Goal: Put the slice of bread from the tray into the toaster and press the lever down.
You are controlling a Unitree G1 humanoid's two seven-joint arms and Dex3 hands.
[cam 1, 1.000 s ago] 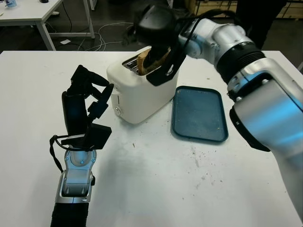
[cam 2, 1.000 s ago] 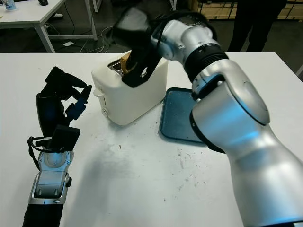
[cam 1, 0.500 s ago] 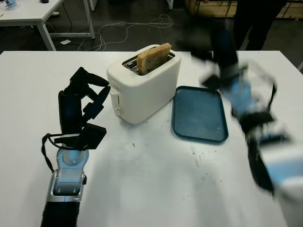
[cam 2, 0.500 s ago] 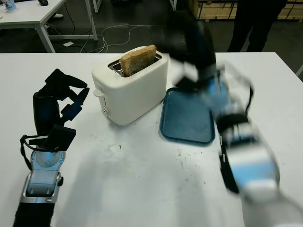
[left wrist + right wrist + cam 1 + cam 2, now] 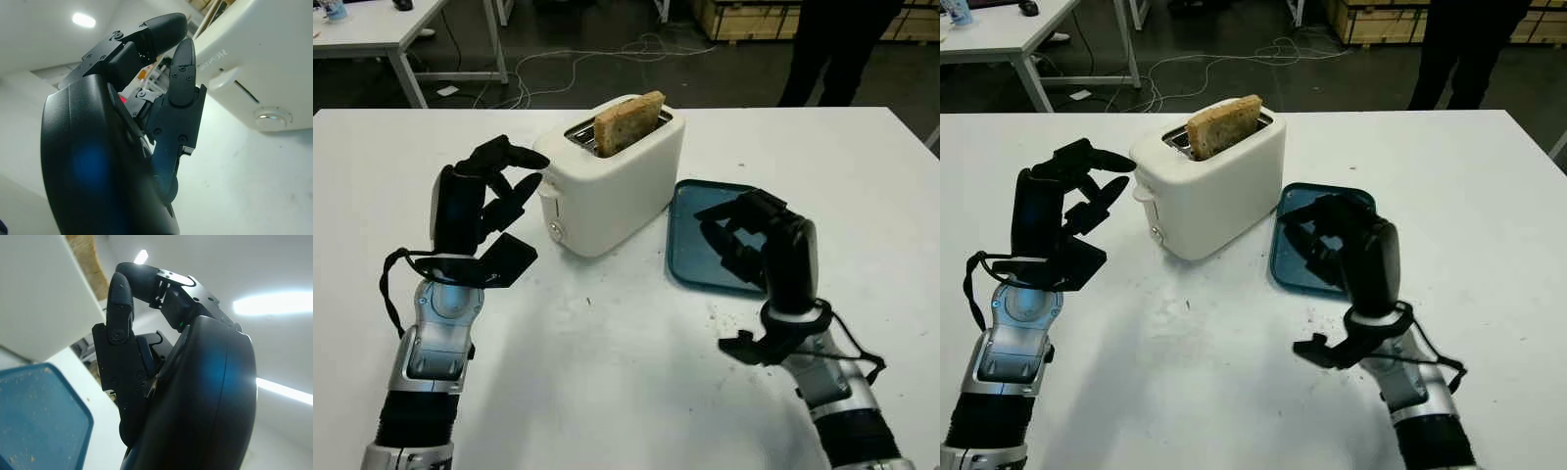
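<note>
A white toaster (image 5: 607, 191) stands mid-table with a brown slice of bread (image 5: 628, 119) upright in its slot, the top half sticking out. Its lever (image 5: 546, 191) is up on the end facing my left hand (image 5: 519, 171). That hand is shut, and its fingertips sit just beside and above the lever without touching it; the lever (image 5: 222, 78) and the dial (image 5: 273, 117) show close by in the left wrist view. The blue tray (image 5: 705, 269), to the right of the toaster, holds only crumbs. My right hand (image 5: 729, 225) hovers, closing, over the tray's near half.
A person in dark clothes (image 5: 832, 49) stands beyond the table's far edge at the right. Another white table (image 5: 372, 29) and floor cables (image 5: 558, 73) lie behind. Crumbs dot the table (image 5: 724, 333) in front of the tray.
My right arm has let go of the bread and pulled back from the toaster top to above the tray. My left hand has moved closer to the toaster's lever end.
</note>
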